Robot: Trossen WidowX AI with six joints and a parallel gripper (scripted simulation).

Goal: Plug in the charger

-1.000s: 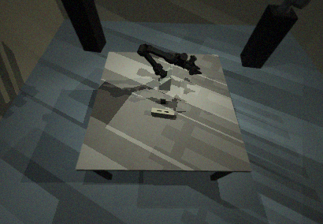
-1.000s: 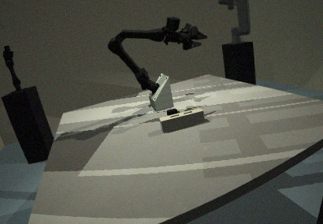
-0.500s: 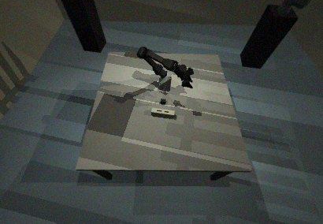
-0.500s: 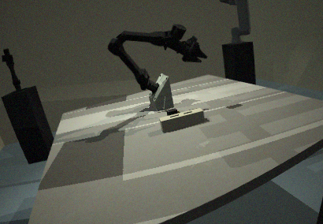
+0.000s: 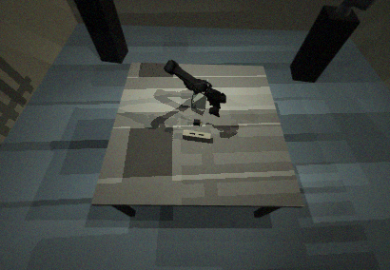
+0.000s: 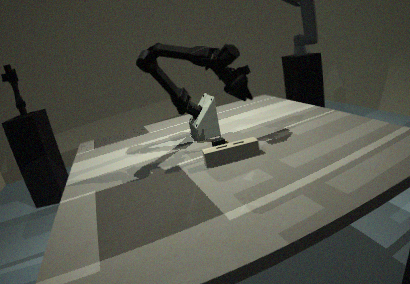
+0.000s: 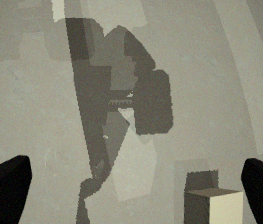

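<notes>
A cream power strip (image 5: 196,134) (image 6: 235,152) lies near the table's middle, with two dark outlet slots on its top. One end of the strip (image 7: 227,210) shows at the lower right in the wrist view. The charger, a small black block (image 5: 196,122) (image 6: 218,141), sits just behind the strip on the arm-base side; in the exterior view its lower part is hidden, and its prongs cannot be made out. My gripper (image 5: 215,114) (image 6: 248,98) (image 7: 140,171) is open and empty, above the table and off to the right of charger and strip, pointing down at a slant.
The pale arm base (image 6: 210,120) stands behind the charger. The table (image 5: 143,191) (image 6: 160,246) carries striped light and dark arm shadows. Two dark pedestals (image 5: 102,25) (image 5: 323,44) with other arms stand beyond the table.
</notes>
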